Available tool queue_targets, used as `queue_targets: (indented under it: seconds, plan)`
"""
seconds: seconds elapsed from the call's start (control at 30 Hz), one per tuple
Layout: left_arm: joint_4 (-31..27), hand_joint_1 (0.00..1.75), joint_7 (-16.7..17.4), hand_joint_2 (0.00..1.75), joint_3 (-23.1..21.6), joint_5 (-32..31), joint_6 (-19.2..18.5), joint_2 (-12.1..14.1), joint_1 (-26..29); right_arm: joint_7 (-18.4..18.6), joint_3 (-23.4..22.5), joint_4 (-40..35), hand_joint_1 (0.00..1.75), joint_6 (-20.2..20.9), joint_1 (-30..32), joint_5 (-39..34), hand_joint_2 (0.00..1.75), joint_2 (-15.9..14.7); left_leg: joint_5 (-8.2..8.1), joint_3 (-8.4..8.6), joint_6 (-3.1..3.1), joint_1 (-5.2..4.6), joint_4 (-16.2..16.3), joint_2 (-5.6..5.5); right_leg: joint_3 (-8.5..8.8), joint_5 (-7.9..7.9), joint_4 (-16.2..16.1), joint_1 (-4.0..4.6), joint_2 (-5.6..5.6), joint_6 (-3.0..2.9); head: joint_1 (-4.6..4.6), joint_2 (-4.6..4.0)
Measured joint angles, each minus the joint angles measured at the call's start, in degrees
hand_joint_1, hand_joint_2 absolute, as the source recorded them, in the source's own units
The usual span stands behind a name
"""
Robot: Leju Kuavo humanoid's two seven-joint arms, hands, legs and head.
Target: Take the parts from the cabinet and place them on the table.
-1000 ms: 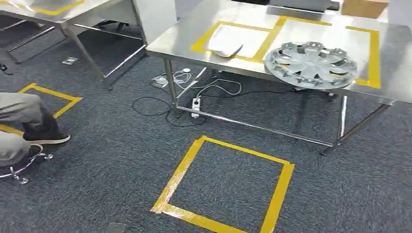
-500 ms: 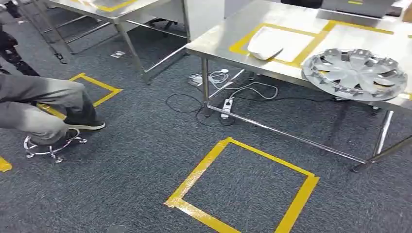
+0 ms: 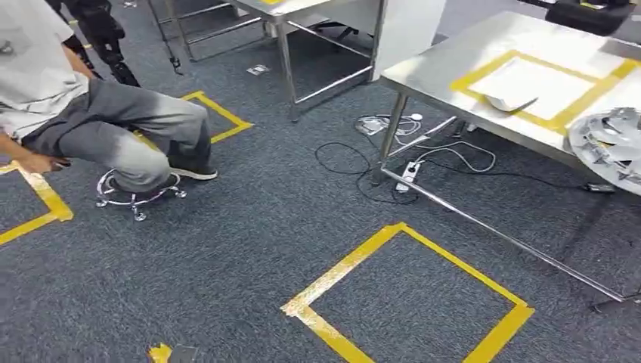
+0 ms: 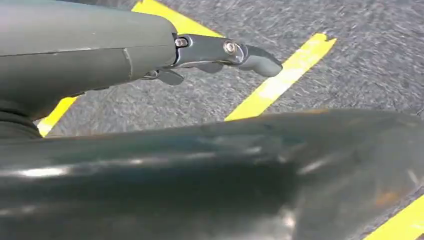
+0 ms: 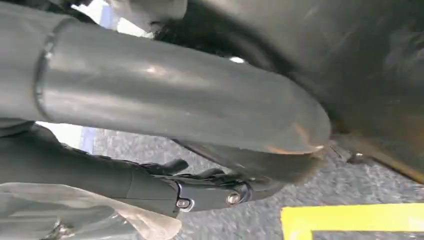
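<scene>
Resting on table [image 3: 446, 64] (taped box), hubcap [image 3: 612, 144], white part [image 3: 510, 100], hands' grip perhaps unreadable.

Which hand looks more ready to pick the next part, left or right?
Left, tentatively. The left hand hangs over the grey carpet with fingers extended and nothing in it. Crumpled clear plastic lies against the right hand; whether it is held, I cannot tell.

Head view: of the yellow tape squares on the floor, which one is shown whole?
None. The square in front of the table, in the foreground, has its near corner cut off. The square behind the seated person is partly hidden, and the one at the left edge is cut off.
</scene>
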Motion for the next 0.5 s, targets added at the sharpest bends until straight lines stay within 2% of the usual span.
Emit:
queue_targets:
  seconds: [0.03, 0.07, 0.1, 0.13, 0.17, 0.2, 0.23, 0.27, 0.3, 0.37, 0.4, 0.43, 0.47, 0.5]
  plan:
    - [0.0, 0.0, -0.2, 0.0, 0.0, 0.4, -0.1, 0.0, 0.0, 0.0, 0.0, 0.0, 0.0, -0.1, 0.1, 0.2, 0.0, 0.0, -0.01, -0.02, 0.09, -0.14, 0.0, -0.8, -2.59, -1.46, 4.7, 0.09, 0.21, -0.04, 0.02, 0.0]
    - [0.0, 0.0, -0.2, 0.0, 0.0, 0.8, -0.2, 0.0, 0.0, -0.2, 0.0, 0.0, 0.0, -0.2, 0.1, 0.3, 0.0, -0.1, -0.01, -0.01, 0.09, -0.23, 0.1, -1.5, -4.13, -1.6, 7.1, 0.15, 0.25, -0.12, 0.02, 0.0]
    - [0.0, 0.0, -0.2, 0.0, 0.1, 1.0, -0.2, 0.0, 0.1, -0.3, 0.0, 0.0, 0.0, -0.3, 0.0, 0.4, 0.0, -0.1, -0.01, 0.09, 0.09, -0.28, 0.1, -2.26, -4.32, -0.21, 6.5, 0.21, 0.26, -0.27, -0.02, 0.0]
    - [0.0, 0.0, -0.1, 0.0, 0.1, 1.0, -0.2, 0.0, 0.1, -0.3, 0.0, 0.0, 0.0, -0.4, -0.1, 0.4, 0.0, -0.1, -0.02, 0.2, 0.09, -0.32, 0.1, -3.12, -3.2, 2.49, 3.3, 0.23, 0.35, -0.49, 0.0, 0.0]
    - [0.0, 0.0, 0.0, 0.0, 0.1, 1.1, -0.2, -0.1, 0.1, -0.2, 0.1, 0.0, 0.0, -0.4, -0.1, 0.5, 0.0, -0.1, -0.02, 0.32, 0.08, -0.33, 0.1, -4.14, -0.86, 5.9, -2.2, 0.22, 0.88, -0.69, 0.0, 0.0]
    - [0.0, 0.0, 0.1, 0.0, 0.1, 1.1, -0.2, -0.1, 0.0, -0.2, 0.1, 0.0, 0.0, -0.5, -0.1, 0.7, 0.0, -0.1, -0.06, 0.37, 0.0, -0.32, 0.3, -4.96, 1.43, 8.56, -7.6, 0.2, 2.23, -0.97, 0.0, 0.0]
    - [0.0, 0.0, 0.2, 0.0, 0.1, 1.3, -0.2, -0.2, 0.0, -0.2, 0.1, 0.0, 0.0, -0.5, -0.1, 0.7, 0.0, -0.2, -0.11, 0.15, -0.17, -0.31, 0.4, -5.55, 2.67, 8.63, -10.6, -0.04, 5.94, -1.22, 0.02, 0.0]
    - [0.0, 0.0, 0.4, 0.0, 0.1, 1.3, -0.2, -0.2, -0.1, -0.2, 0.2, 0.0, 0.0, -0.5, -0.1, 0.7, 0.0, -0.2, -0.19, -0.26, -0.5, -0.45, 0.8, -6.3, 3.1, 8.29, -12.1, -0.3, 6.12, -1.15, -0.11, 0.0]
    - [0.0, 0.0, 0.4, 0.0, 0.1, 1.3, -0.2, -0.2, -0.1, -0.2, 0.2, 0.0, 0.0, -0.5, -0.1, 0.7, 0.0, -0.2, 0.03, -0.55, -0.97, -0.2, 0.5, -6.76, 3.48, 8.29, -11.7, -0.01, 5.64, -1.2, -0.02, 0.0]
    - [0.0, 0.0, 0.4, 0.0, 0.2, 1.4, -0.2, -0.3, 0.2, -0.2, 0.3, 0.0, 0.0, -0.4, -0.1, 0.6, 0.0, -0.2, 0.48, -0.81, -1.84, 0.12, 0.3, -8.15, 3.56, 8.5, -11.7, 0.22, 4.5, -1.71, -0.02, 0.0]
    - [0.0, 0.0, 0.3, 0.0, 0.2, 1.4, -0.3, -0.3, 0.2, -0.2, 0.4, 0.0, 0.0, -0.2, -0.1, 0.4, 0.0, -0.2, 0.21, -0.86, -2.05, 0.03, 0.7, -7.88, 3.91, 8.9, -12.4, -0.34, 3.42, -2.21, -0.04, 0.0]
    - [0.0, 0.0, 0.1, 0.0, 0.2, 1.4, -0.3, -0.3, 0.3, -0.1, 0.4, 0.0, 0.0, 0.1, -0.1, 0.3, 0.0, -0.2, -0.93, -1.42, -2.35, -0.34, 2.1, -4.2, 4.18, 8.87, -12.6, -0.24, 2.64, -2.42, -0.21, 0.0]
    - [0.0, 0.0, 0.0, 0.0, 0.2, 1.4, -0.4, -0.3, 0.2, -0.1, 0.4, 0.0, 0.0, 0.4, -0.1, 0.3, 0.0, -0.2, -3.06, -2.94, -2.73, -0.27, 5.4, -2.06, 4.28, 8.75, -12.6, -0.15, 1.74, -2.63, -0.63, 0.0]
    - [0.0, 0.0, 0.0, 0.0, 0.2, 1.3, -0.4, -0.3, 0.0, 0.1, 0.4, 0.0, 0.0, 0.7, 0.0, 0.2, 0.0, -0.2, -5.38, -5.01, -3.04, -0.08, 9.8, -1.16, 4.36, 8.61, -12.5, -0.03, 0.74, -2.76, -0.59, 0.0]
